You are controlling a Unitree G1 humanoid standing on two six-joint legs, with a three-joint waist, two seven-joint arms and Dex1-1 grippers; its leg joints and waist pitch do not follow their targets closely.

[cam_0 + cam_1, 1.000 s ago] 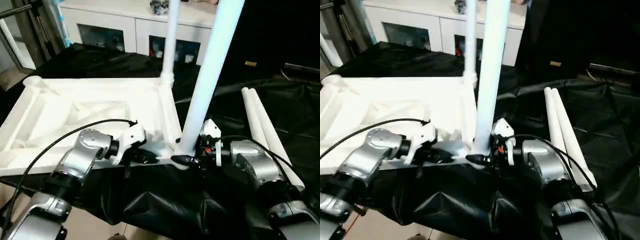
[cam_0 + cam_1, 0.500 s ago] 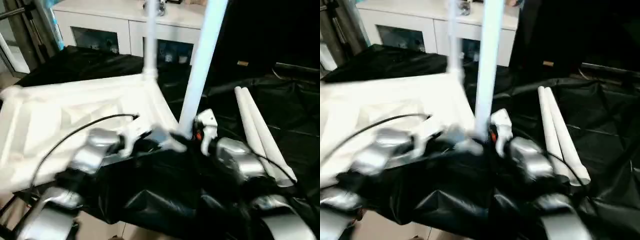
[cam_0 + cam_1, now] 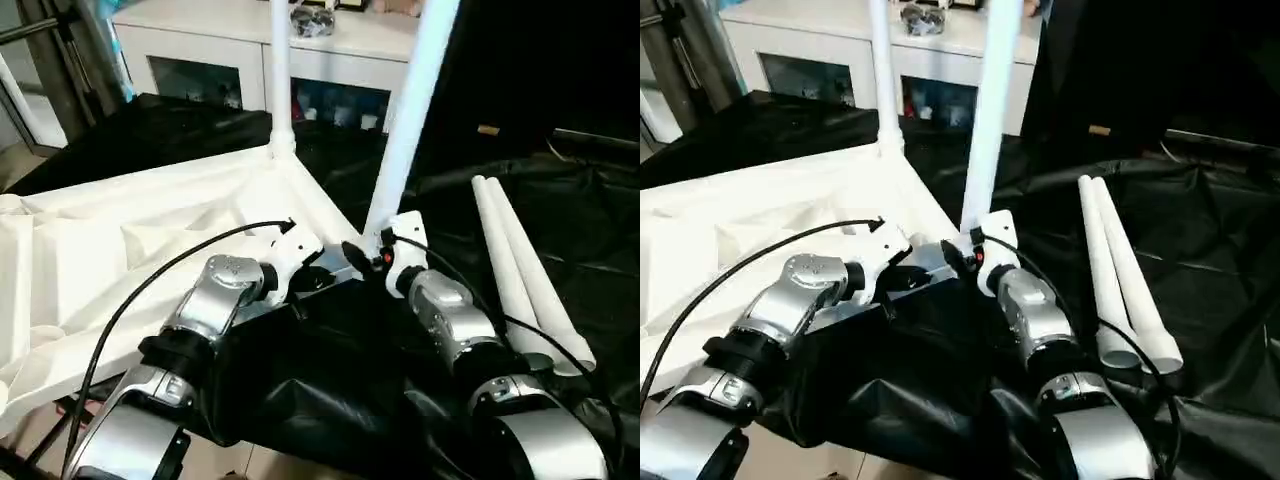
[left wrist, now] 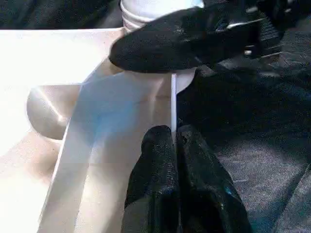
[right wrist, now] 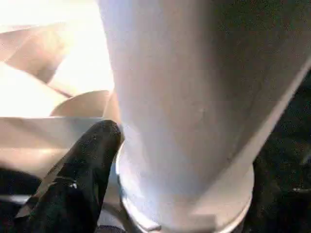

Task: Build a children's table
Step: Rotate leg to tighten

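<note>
The children's table top (image 3: 130,240) lies upside down, ribs up, on black cloth. One leg (image 3: 280,80) stands upright in its far corner socket. A second leg (image 3: 412,110) stands in the near right corner socket. My left gripper (image 4: 175,141) is shut on the thin raised rim beside that near corner. My right gripper (image 3: 365,255) is set around the base of the near leg (image 5: 194,121). One of its fingers (image 5: 82,160) lies against the leg's collar and the other is hidden behind the leg. Two more legs (image 3: 515,270) lie loose side by side on the cloth to the right.
A white cabinet with glass doors (image 3: 250,55) stands behind the table. Black cloth (image 3: 330,400) hangs over the front edge. A black cable (image 3: 150,285) loops over my left forearm. Metal stand poles (image 3: 50,60) rise at the far left.
The table top has turned on the cloth, its far-leg corner swinging left. Both grippers went forward with the near corner and its leg. The view itself shifted a little.
</note>
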